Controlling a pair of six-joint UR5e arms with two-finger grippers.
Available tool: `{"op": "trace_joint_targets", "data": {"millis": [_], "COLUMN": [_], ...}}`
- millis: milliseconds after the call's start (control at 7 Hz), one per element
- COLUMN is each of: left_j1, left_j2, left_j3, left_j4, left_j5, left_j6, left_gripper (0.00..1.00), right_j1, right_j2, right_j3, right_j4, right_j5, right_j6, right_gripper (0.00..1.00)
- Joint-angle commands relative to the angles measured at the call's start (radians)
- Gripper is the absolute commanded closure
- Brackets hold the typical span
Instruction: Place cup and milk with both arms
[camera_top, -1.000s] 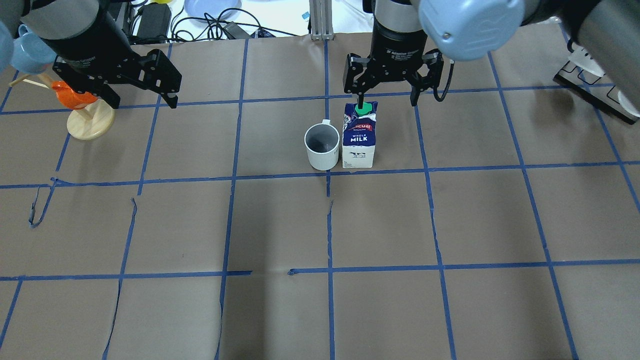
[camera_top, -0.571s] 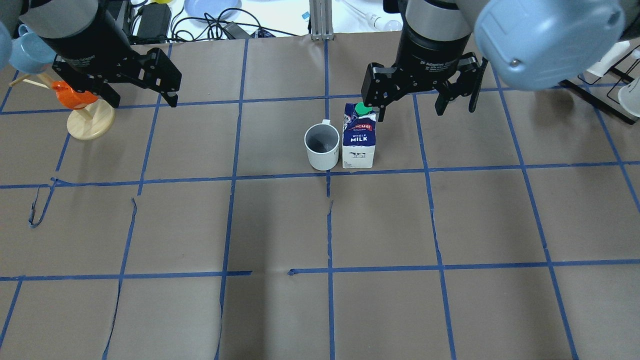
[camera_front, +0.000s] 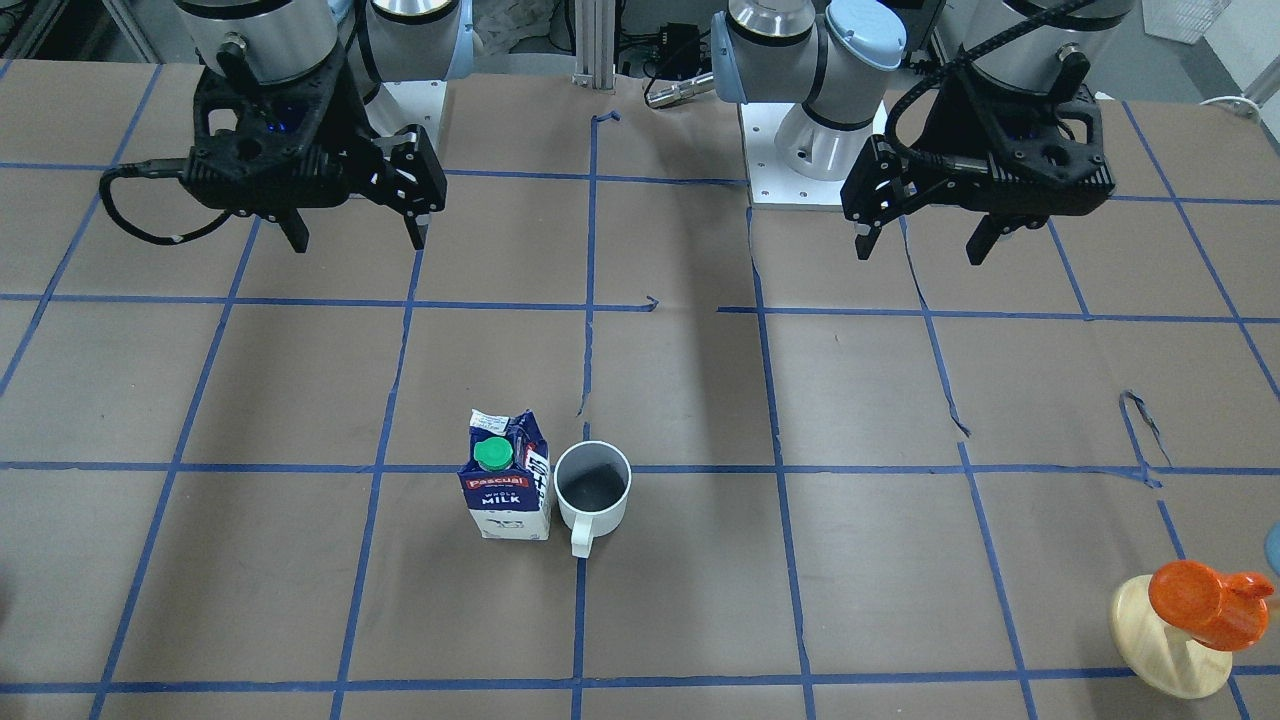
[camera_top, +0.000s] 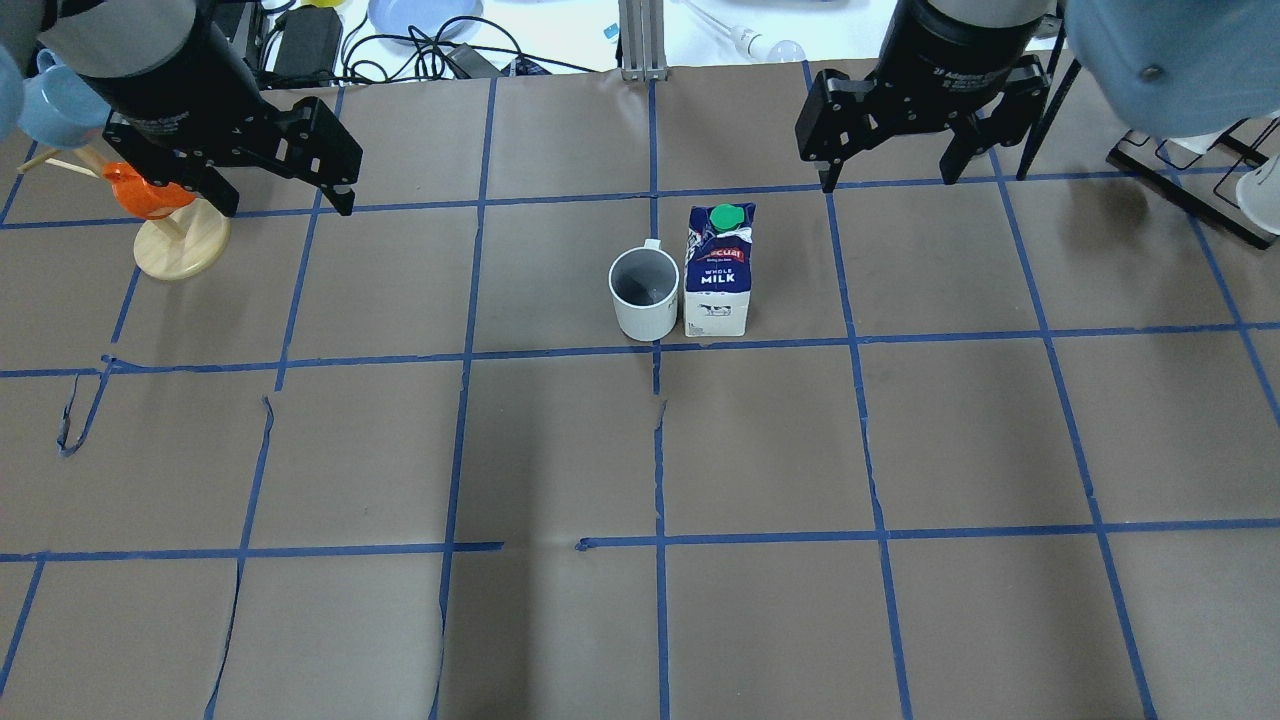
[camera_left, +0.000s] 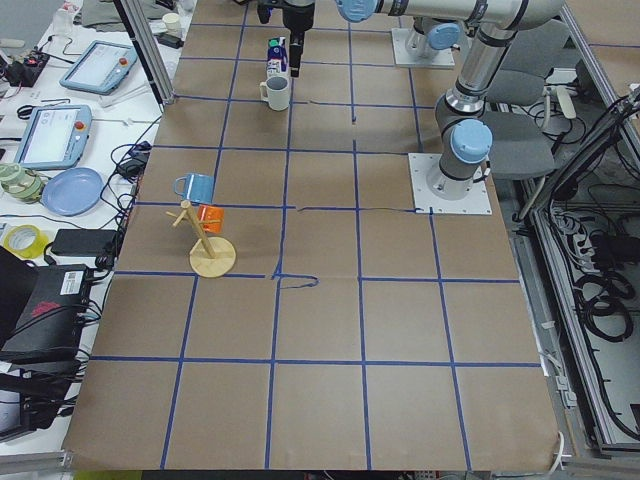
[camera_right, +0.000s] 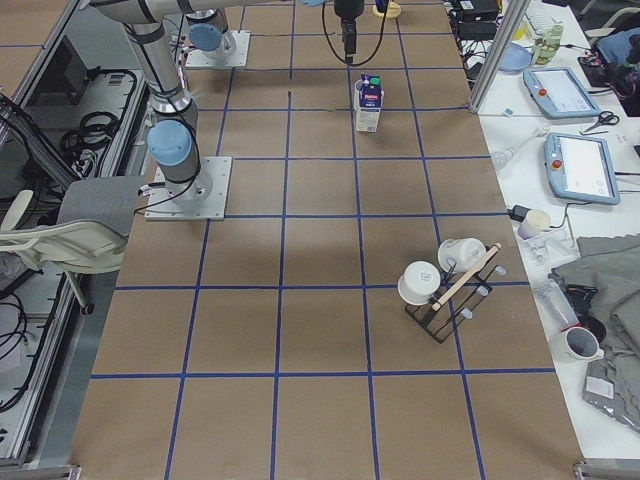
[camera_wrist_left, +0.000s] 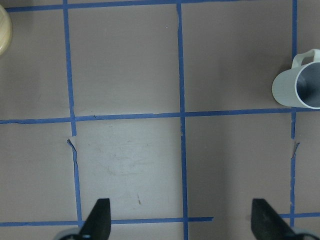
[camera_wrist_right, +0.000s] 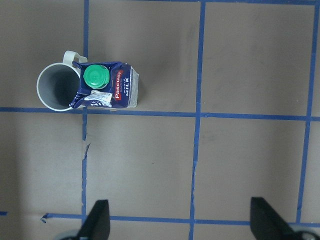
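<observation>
The white cup (camera_top: 644, 293) stands upright on the brown table, its handle on the far side. The blue and white milk carton (camera_top: 717, 280) with a green cap stands upright right beside it, on its right. Both show in the front view, cup (camera_front: 592, 487) and milk (camera_front: 505, 490). My right gripper (camera_top: 890, 178) is open and empty, raised above the table, beyond and to the right of the milk (camera_wrist_right: 107, 85). My left gripper (camera_top: 285, 205) is open and empty, high at the far left, well away from the cup (camera_wrist_left: 300, 85).
A wooden mug tree (camera_top: 180, 245) with an orange mug (camera_top: 145, 190) and a light blue mug stands at the far left, under my left arm. A black rack (camera_top: 1190, 170) with white cups is at the far right. Cables and a blue plate (camera_top: 420, 15) lie beyond the table's far edge.
My right gripper has moved away from just above the milk's cap, to the right and toward the far edge, still open. The left arm, cup and milk have not moved.
</observation>
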Motion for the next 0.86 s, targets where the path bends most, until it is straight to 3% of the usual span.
{"op": "trace_joint_targets", "data": {"millis": [0,714], "left_j1": [0.000,0.000], "left_j2": [0.001,-0.005], "left_j3": [0.001,0.002], "left_j4": [0.000,0.000], "left_j5": [0.000,-0.002], "left_j6": [0.000,0.000], "left_gripper": [0.00,0.00], "right_j1": [-0.016,-0.016], "right_j2": [0.013,0.011], "right_j3": [-0.041,-0.032], "right_j4": [0.000,0.007], "right_j5": [-0.006,-0.007], "right_j6": [0.003,-0.001], "right_gripper": [0.00,0.00]}}
